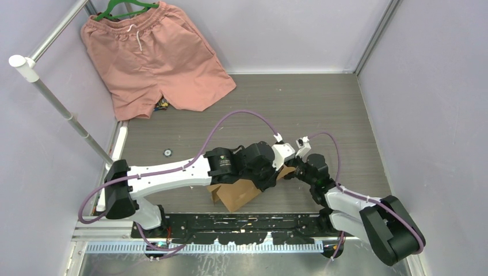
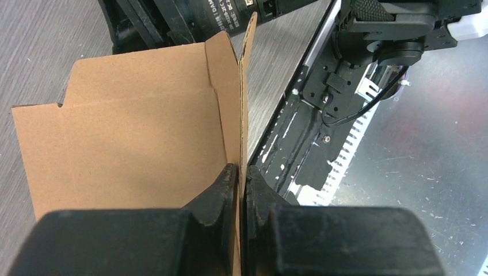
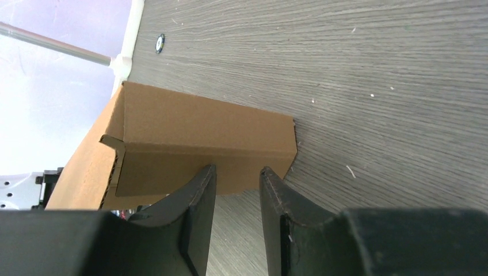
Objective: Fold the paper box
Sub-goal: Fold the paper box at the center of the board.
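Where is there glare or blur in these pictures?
Top external: evenly lit and sharp, the paper box half hidden. Left wrist: the left claw, close to the lens, looks slightly soft; the metal plate shines pale. Right wrist: the upper left corner is washed out; the right claw is soft, the table grain crisp.

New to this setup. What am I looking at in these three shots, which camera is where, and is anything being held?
Two small robot arms are bolted at the table's near edge, each ending in a two-finger pincer. The wide picture comes from a fixed camera above and behind them. The other two come from a camera on each wrist, looking along its own fingers. On the grey wood-grain table sits a partly folded brown paper box; far left, pink shorts hang from a rail. The left pincer is shut on a thin upright wall of the box. The right pincer is open, its tips close to the box's edge, clamping nothing.
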You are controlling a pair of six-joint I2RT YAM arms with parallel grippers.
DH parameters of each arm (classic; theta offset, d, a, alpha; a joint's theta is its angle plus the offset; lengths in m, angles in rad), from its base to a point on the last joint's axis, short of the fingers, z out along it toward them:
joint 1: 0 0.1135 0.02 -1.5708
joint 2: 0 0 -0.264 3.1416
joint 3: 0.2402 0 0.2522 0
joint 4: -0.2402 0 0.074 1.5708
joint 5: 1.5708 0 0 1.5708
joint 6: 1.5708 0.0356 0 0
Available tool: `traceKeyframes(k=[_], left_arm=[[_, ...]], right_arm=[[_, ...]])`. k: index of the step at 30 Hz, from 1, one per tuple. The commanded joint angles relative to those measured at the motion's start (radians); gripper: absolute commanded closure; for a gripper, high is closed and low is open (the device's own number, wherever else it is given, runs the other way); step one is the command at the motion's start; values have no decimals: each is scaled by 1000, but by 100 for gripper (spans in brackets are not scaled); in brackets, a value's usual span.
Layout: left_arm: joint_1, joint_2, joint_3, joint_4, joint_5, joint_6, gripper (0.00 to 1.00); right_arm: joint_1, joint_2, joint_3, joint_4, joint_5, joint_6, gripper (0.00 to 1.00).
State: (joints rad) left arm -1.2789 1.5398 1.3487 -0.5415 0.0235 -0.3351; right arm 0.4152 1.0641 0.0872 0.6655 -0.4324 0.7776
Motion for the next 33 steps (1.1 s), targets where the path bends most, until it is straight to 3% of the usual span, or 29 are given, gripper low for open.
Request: traceKeyframes(k=[1,15,22,33], left_arm=[[15,-47,-20,91,64,-26,91],[70,-107,-105,182,163,-79,90],[119,-138,-155,231,235,-114,89],[179,-172,-211,270,325,-150,88]], right_arm=[[37,-33,-5,97,45,-60,59],[117,67,29,152,106,-111,58],[128,181,56,248,114,-126,58],[127,253,137,243,105,-212,56]])
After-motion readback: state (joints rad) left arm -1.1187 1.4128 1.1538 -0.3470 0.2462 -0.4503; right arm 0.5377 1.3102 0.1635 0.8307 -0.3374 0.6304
